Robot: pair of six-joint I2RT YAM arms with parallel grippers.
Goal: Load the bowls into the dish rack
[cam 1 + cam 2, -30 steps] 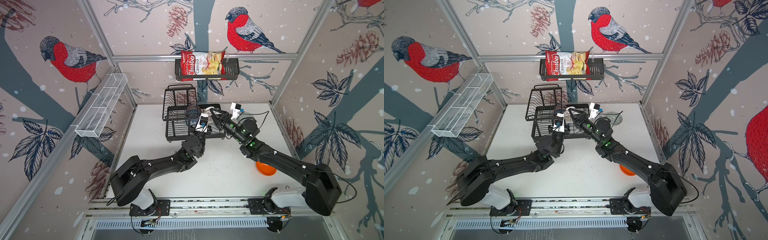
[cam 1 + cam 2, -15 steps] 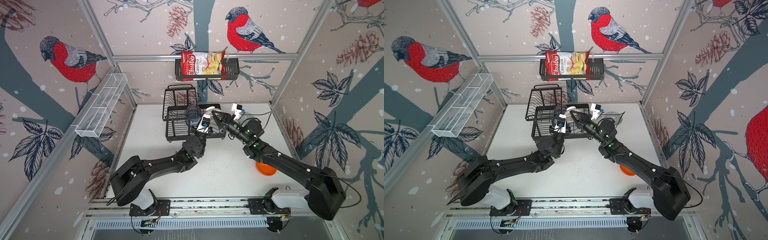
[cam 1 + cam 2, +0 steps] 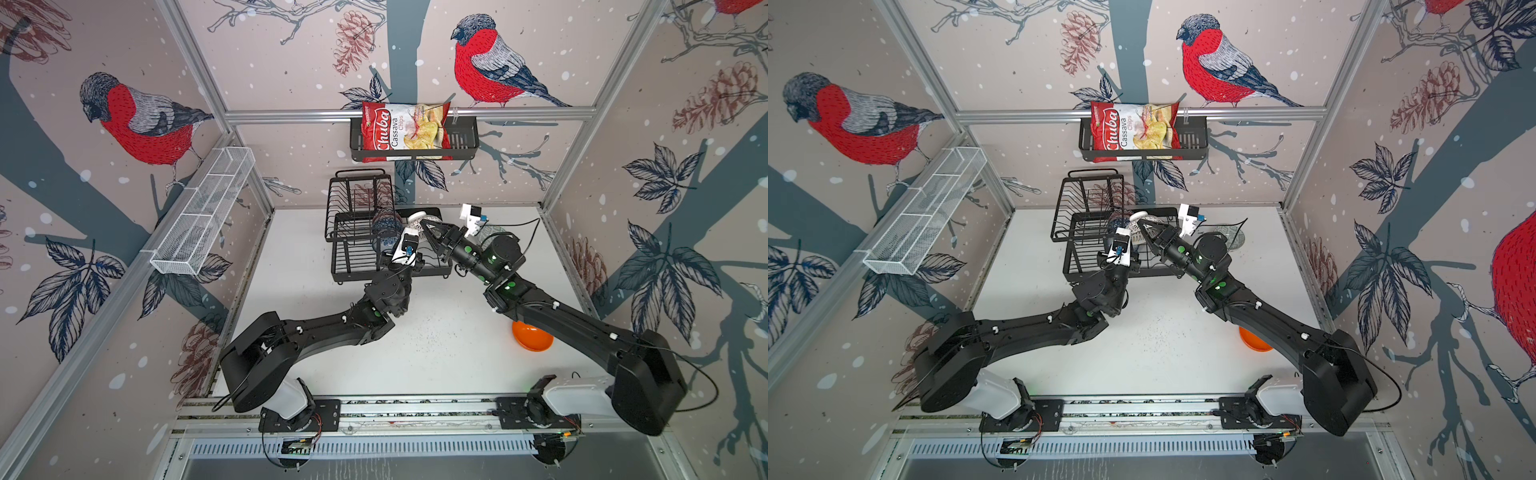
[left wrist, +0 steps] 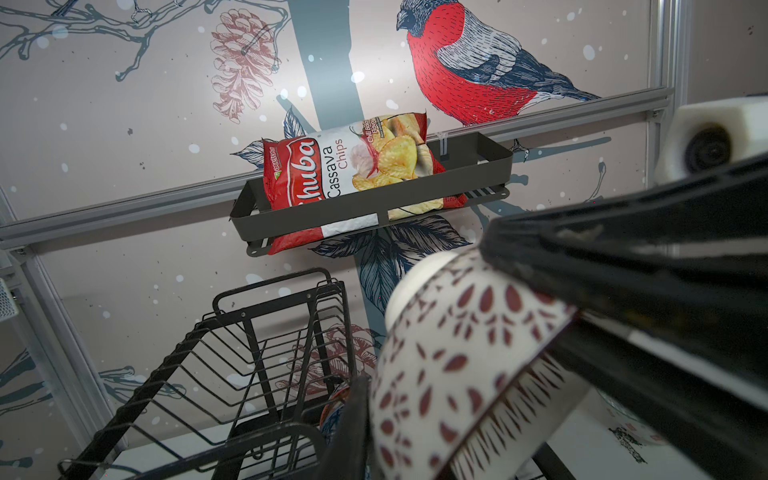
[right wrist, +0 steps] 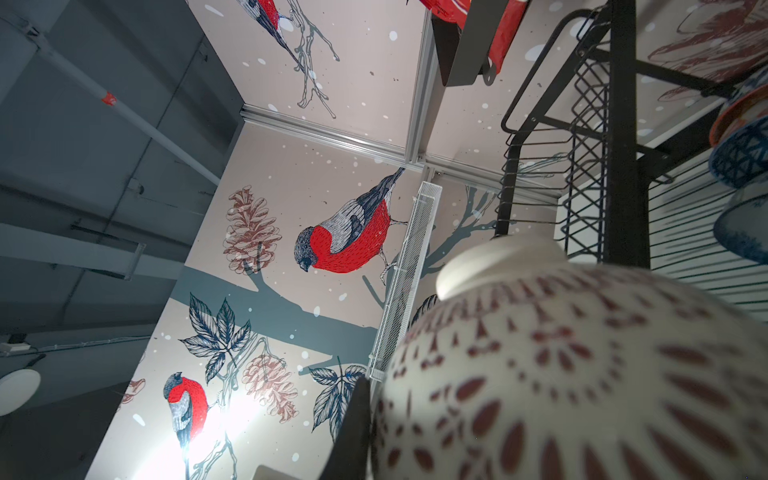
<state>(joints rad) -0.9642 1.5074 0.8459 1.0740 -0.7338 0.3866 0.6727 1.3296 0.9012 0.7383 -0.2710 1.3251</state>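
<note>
The white bowl looks glazed, slippery and breakable. The right gripper pinches its rim, the sensible hold. Left fingers: nearly closed.

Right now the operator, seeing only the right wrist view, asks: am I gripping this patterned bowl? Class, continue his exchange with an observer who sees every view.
Observer: Yes. In a top view the right gripper pinches the white patterned bowl at the dish rack.
Operator: Any bowls not yet racked?
Observer: An orange bowl sits on the table, partly under your right arm.
Operator: Only that one?
Observer: No. A second patterned bowl lies on the table right of the rack, partly behind the same arm.
</note>
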